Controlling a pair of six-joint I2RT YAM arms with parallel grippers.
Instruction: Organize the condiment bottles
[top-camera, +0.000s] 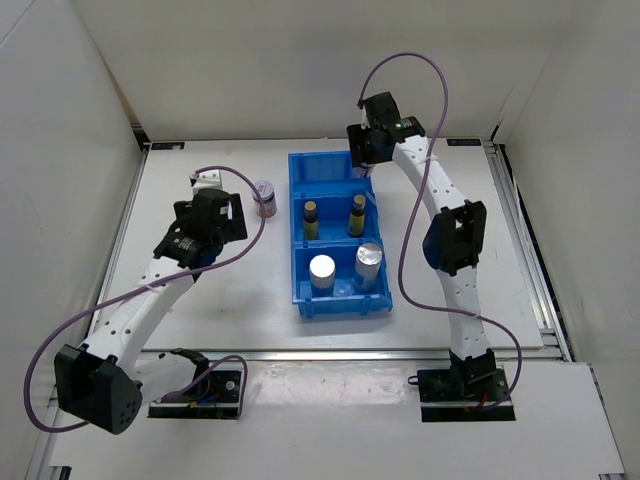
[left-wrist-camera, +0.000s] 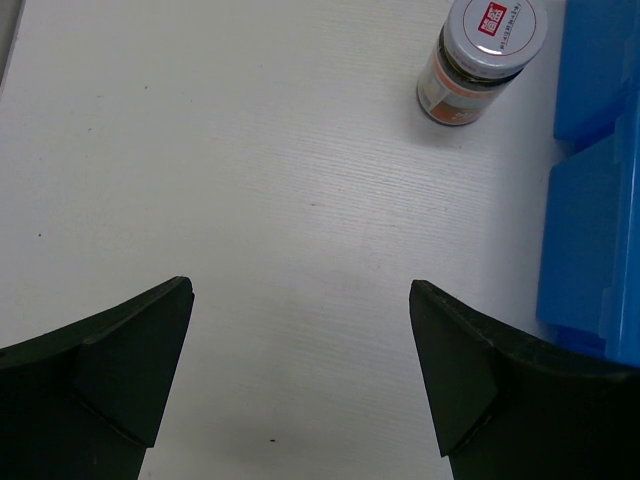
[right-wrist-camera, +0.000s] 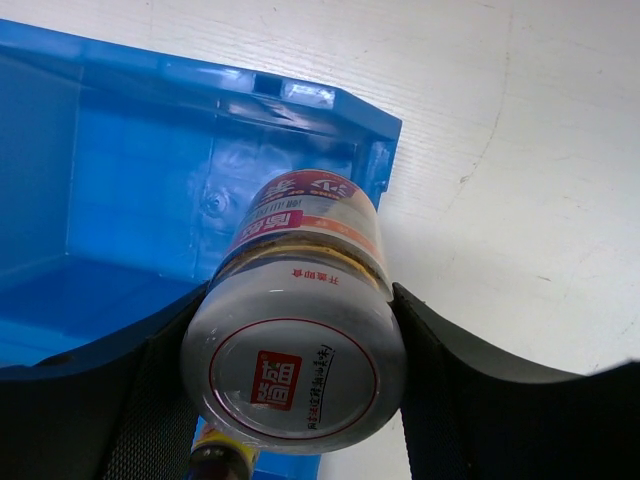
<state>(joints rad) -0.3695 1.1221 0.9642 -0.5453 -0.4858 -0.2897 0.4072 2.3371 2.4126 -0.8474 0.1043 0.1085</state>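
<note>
Bright, even light from overhead washes the white counter (top-camera: 250, 300) and the walls, leaving only faint, soft shadows beside the blue bin (top-camera: 345, 303). In the right wrist view glare streaks the bin's glossy inner wall, and the close jar (right-wrist-camera: 295, 370) looks slightly soft.

- bin (top-camera: 296, 230) mid-table (top-camera: 220, 310), three compartments running front to back
- near compartment: two cylinders (top-camera: 322, 270) (top-camera: 369, 258) side by side
- middle compartment: two slim bottles (top-camera: 311, 218) (top-camera: 357, 214) side by side
- held jar (right-wrist-camera: 300, 340) sits between right gripper (right-wrist-camera: 295, 300) fingers, tilted, at the bin's far right corner
- loose jar (top-camera: 264, 197) upright on table, just left of bin
- left gripper (left-wrist-camera: 300, 290) above table, left of loose jar
</note>
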